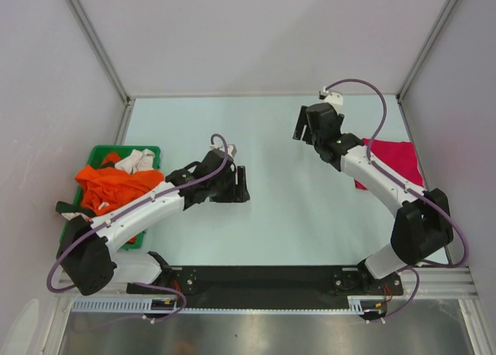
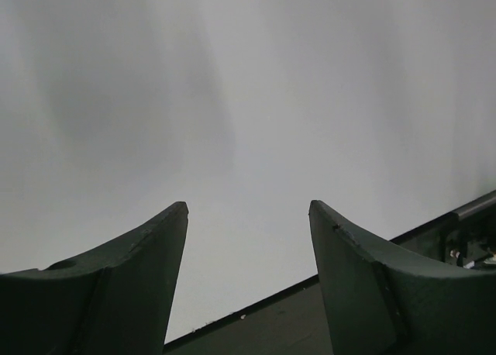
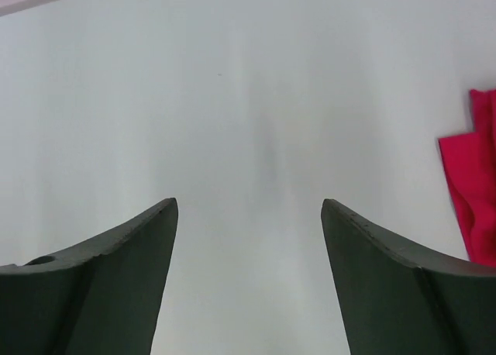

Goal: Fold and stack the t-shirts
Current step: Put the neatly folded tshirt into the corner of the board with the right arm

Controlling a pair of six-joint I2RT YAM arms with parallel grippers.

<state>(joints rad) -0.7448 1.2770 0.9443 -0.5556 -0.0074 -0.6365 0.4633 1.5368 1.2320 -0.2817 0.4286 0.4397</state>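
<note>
Crimson t-shirt (image 1: 395,157), perhaps folded, partly hidden

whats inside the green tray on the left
Crumpled orange t-shirt cloth fills the green tray, with white cloth at its far end. The left arm crosses above its near end, and whatever lies under the orange heap is hidden.
</note>
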